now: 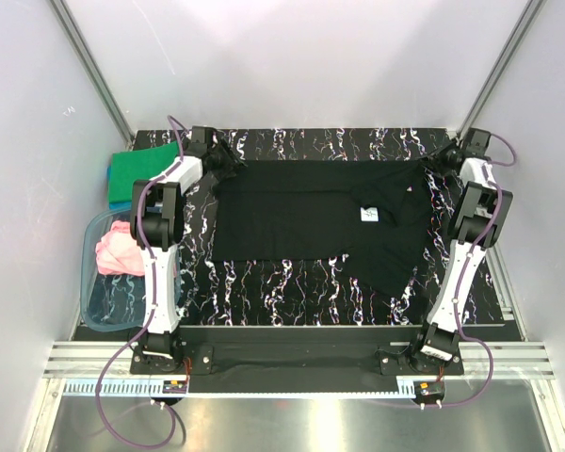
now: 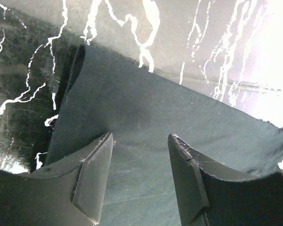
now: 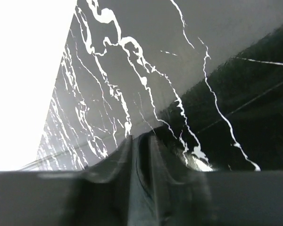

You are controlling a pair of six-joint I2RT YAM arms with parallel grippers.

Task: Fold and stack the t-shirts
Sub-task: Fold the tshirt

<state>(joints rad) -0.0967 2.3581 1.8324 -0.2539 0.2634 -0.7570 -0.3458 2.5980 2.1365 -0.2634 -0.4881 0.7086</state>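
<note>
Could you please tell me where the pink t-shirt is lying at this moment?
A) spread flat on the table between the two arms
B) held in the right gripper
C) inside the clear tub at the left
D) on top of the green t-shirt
C: the pink t-shirt lies bunched inside the clear tub, apart from the spread-out black t-shirt.

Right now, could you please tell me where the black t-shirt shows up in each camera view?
Top external: black t-shirt spread across the centre.
Left wrist: the shirt fills the lower middle, beneath the left gripper and its open fingers.
Right wrist: only a thin strip, apparently pinched in the nearly closed right gripper.
Shared landmark: the black table with white marble veins, visible in all three.
</note>
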